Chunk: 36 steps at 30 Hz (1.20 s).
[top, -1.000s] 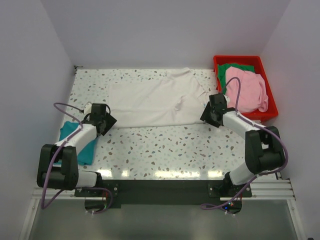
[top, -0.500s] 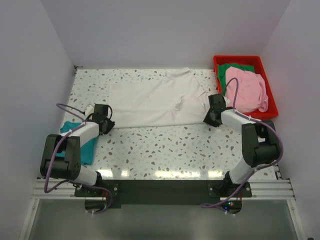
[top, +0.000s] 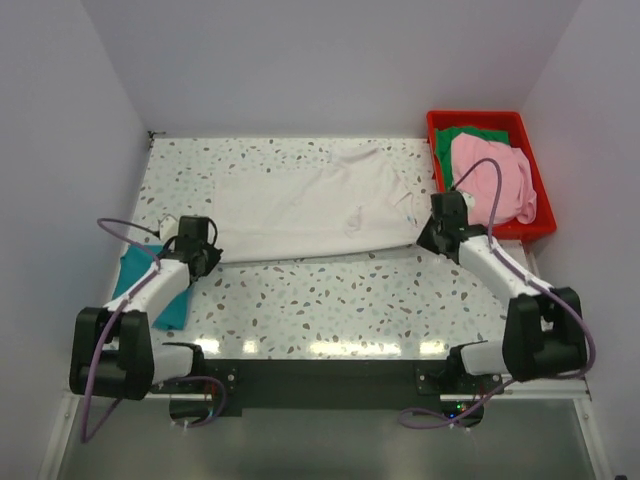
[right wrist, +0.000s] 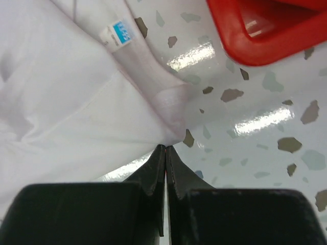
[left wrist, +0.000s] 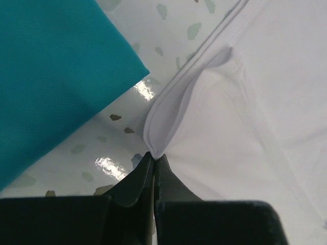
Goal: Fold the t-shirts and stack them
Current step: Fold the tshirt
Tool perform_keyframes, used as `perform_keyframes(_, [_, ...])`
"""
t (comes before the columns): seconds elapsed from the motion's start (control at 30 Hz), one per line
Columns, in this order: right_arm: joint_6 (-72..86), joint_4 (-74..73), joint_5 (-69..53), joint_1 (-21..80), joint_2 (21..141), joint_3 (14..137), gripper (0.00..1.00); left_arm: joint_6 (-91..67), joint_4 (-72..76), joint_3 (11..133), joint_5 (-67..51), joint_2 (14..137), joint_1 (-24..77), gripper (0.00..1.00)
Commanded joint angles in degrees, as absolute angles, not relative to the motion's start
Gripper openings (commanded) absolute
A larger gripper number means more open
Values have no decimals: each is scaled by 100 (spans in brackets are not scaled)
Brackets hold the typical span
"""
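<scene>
You have a white terrazzo table (top: pixel 330 300) flecked with grey and brown chips, glossy enough to show light glare along its 6 o'clock edge. At 2 o'clock in the top view a red plastic bin (top: pixel 478 116) sits in the table's far corner. Plain pale walls (top: pixel 330 60) close the table on 3 sides. In the right wrist view, 1 rounded corner of the bin shows at 1 o'clock, resting on the tabletop.

Speckled table (top: pixel 330 290) carries off-white t-shirt (top: pixel 300 205) spread flat; folded teal t-shirt (top: pixel 170 308) left; red bin (top: pixel 475 116) far right.
</scene>
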<state>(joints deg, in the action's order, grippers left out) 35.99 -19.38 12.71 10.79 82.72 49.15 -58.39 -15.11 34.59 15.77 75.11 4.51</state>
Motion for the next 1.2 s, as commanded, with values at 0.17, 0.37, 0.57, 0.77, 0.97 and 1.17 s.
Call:
perform_keyframes(0.17, [3638,-3093,994,1011,5943,4088,0,-6187,-2468,2743,1688,5864,404,0])
perform_keyframes(0.37, [3814,-3726,519,1011,4608,3604,45,-6188,-2882,2469,1205,4757,404,43])
perform_keyframes(0.57, [3315,-3060,361,1011,5060,4295,72,-5617,-2524,3163,1204,4411,404,68])
perform_keyframes(0.77, [2840,-2216,9,1028,7973,6358,61,-4756,-1864,5271,1397,7071,404,64])
perform_keyframes(0.97, [2444,-2197,341,1037,10017,8345,55,-4421,-1837,6942,1608,9218,396,52])
perform_keyframes(1.17, [2303,-2390,589,1020,11574,9963,55,-4438,-1802,8076,1503,10756,343,47])
